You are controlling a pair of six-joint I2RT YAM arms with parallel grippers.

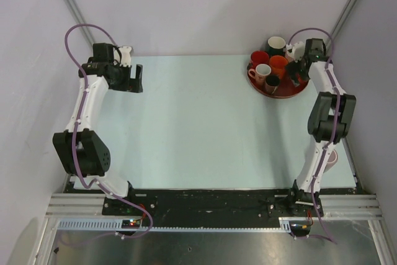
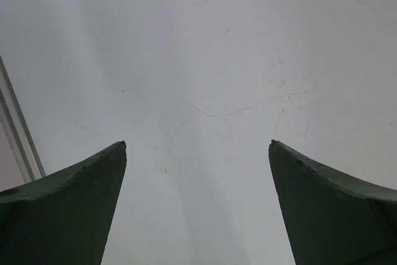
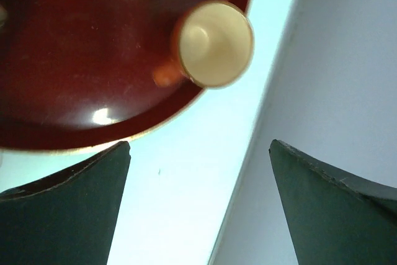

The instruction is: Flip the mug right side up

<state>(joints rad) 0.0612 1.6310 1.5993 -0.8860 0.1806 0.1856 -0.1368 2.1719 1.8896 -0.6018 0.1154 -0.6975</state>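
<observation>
Dark fingertips of the right gripper (image 3: 198,147) are spread wide, nothing held between them. Just beyond, the mug (image 3: 214,41) is seen lying on its side near the rim of the red tray (image 3: 74,91), so the turning is still to be done; the gripper has yet to close on it. Other mugs (image 1: 263,71) are crowded close by, and the wall (image 3: 347,60) is near. The left gripper (image 2: 197,146) is held open and empty, well apart.

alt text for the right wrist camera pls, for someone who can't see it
An orange mug with a cream inside lies on its side near the edge of a glossy dark red tray, its handle pointing left in the view. Below it the right gripper is open and empty over the pale table, with a grey wall on the right.
</observation>
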